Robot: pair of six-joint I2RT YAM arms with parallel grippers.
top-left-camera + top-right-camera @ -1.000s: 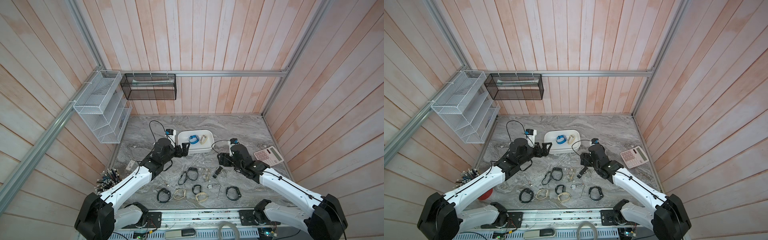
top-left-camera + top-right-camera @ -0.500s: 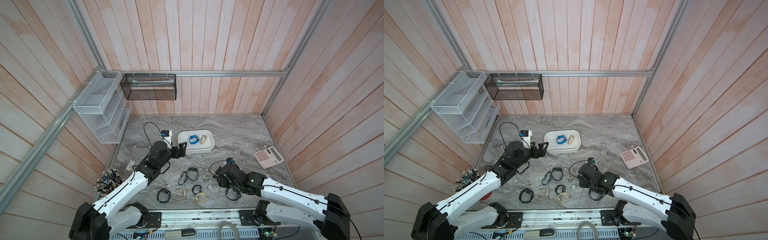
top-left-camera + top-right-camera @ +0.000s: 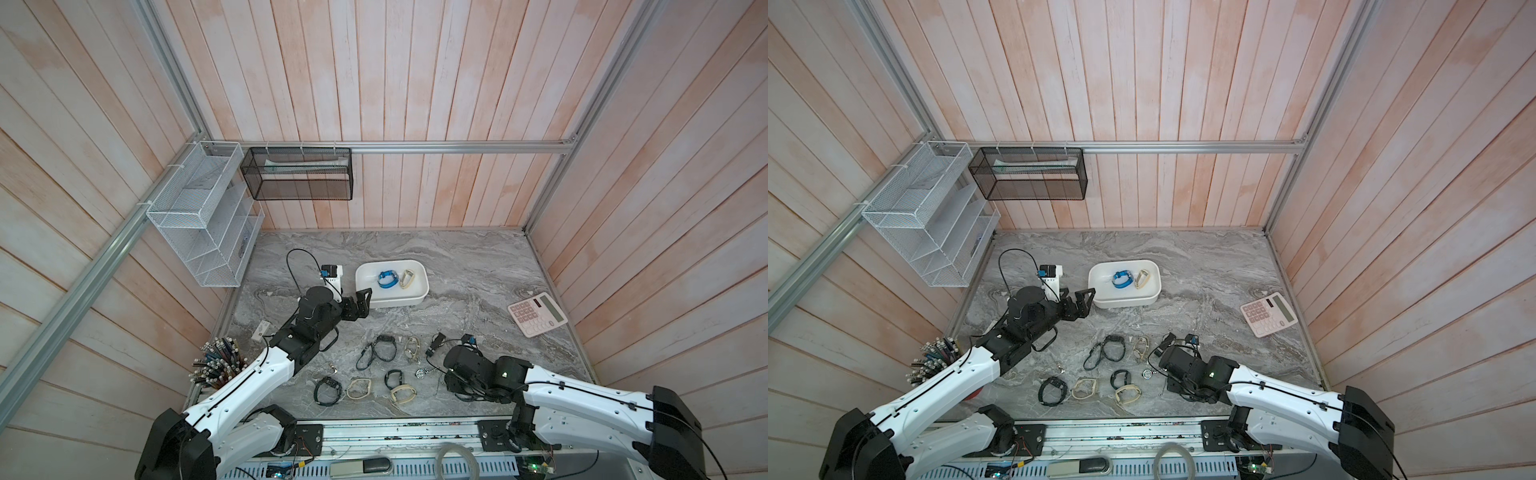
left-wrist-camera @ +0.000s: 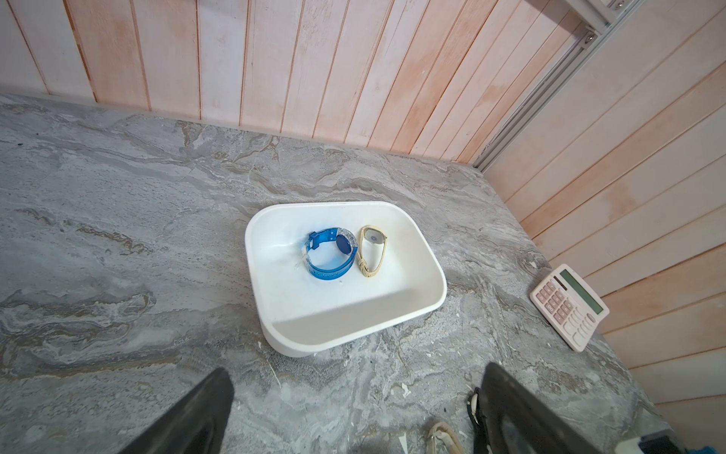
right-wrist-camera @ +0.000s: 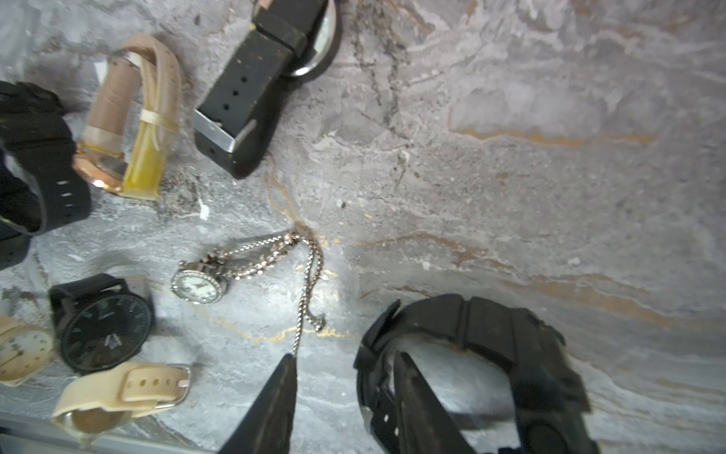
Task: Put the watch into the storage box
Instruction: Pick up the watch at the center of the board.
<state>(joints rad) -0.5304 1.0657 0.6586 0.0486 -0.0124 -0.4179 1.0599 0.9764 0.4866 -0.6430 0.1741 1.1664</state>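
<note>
The storage box [image 3: 392,300], a shallow white tub, holds a blue watch [image 3: 386,279] and a beige watch [image 3: 407,278]; the left wrist view shows the box [image 4: 345,334] too. My left gripper [image 3: 360,302] hangs open beside the box's near left corner, holding nothing. My right gripper [image 5: 345,355] is low at the front of the table over a black watch [image 5: 491,326]. One finger is inside the strap loop and the other is outside. The jaws straddle the strap, with a gap left on the outer side. In both top views the right wrist covers most of this watch.
Several more watches lie at the front: black [image 3: 384,347], beige [image 3: 411,347], a silver chain one [image 3: 422,373], black [image 3: 394,378], beige [image 3: 402,394]. A pink calculator [image 3: 537,313] lies right. A pen holder [image 3: 218,361], white wire rack [image 3: 203,232] and black mesh basket [image 3: 297,174] are left and back.
My right arm swung from mid-table toward the front edge and came down on the black watch, its jaws narrowing around the strap. The left arm barely shifted.
</note>
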